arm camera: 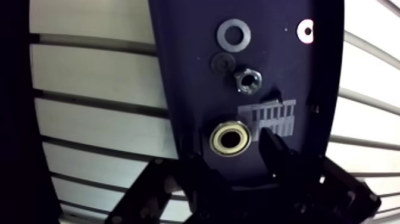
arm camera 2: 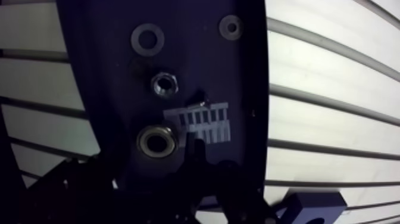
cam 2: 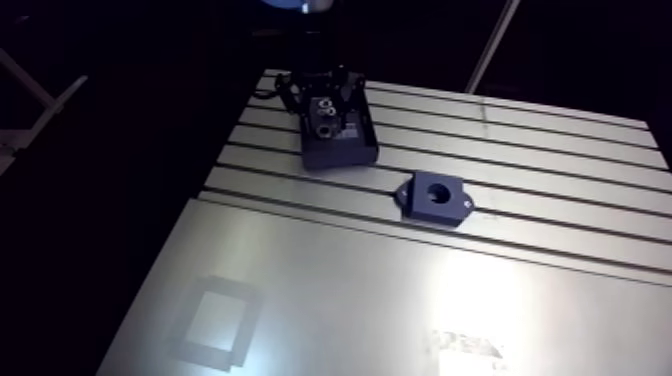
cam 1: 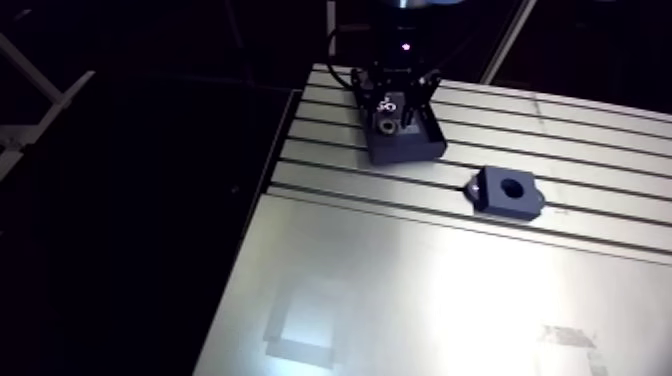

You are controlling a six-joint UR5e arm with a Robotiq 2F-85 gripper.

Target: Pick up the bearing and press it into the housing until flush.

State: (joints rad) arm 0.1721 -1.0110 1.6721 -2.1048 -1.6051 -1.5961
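While low over tray (arm camera: pixel 178 59), gripper (arm camera: pixel 233 158) fingers apart, straddling bearing (arm camera: pixel 230 138), apparently w/o contact.

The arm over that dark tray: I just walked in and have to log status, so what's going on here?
The gripper hangs low over the tray, fingers open on either side of the bearing, which lies in the tray beside a nut and washers. Nothing is gripped yet. The housing sits apart on the table, its bore empty.
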